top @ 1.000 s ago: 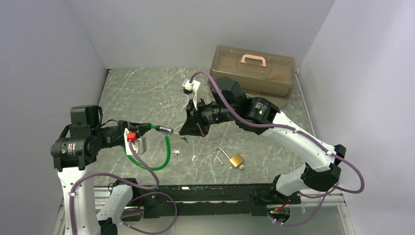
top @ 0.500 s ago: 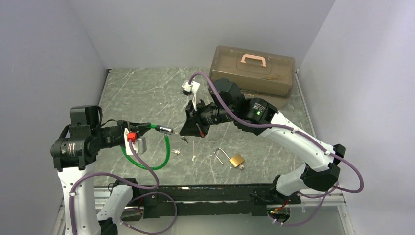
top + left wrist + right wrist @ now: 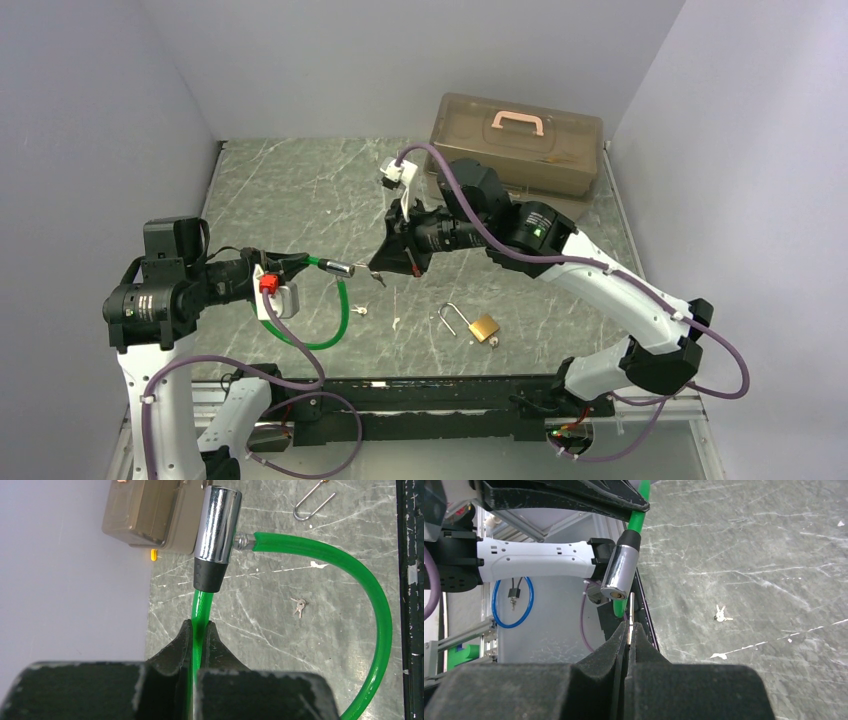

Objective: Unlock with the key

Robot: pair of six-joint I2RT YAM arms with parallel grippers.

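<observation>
Nearest the table's [image 3: 290, 190] near edge we see the green cable [image 3: 341, 305] looping down on the left. A brass padlock [image 3: 484, 327] lies right of centre with its shackle open, and two small keys [image 3: 360, 310] lie between them. Above mid-table our left gripper [image 3: 297, 262] has its fingers clamped on the cable just behind the chrome cylinder [image 3: 338, 267], holding it off the surface. Our right gripper [image 3: 378, 268] faces the cylinder's end, its fingers pressed together on a thin key [image 3: 628, 624] whose tip is near the keyhole but apart from it. A brown box [image 3: 518, 145] sits at the far right corner
</observation>
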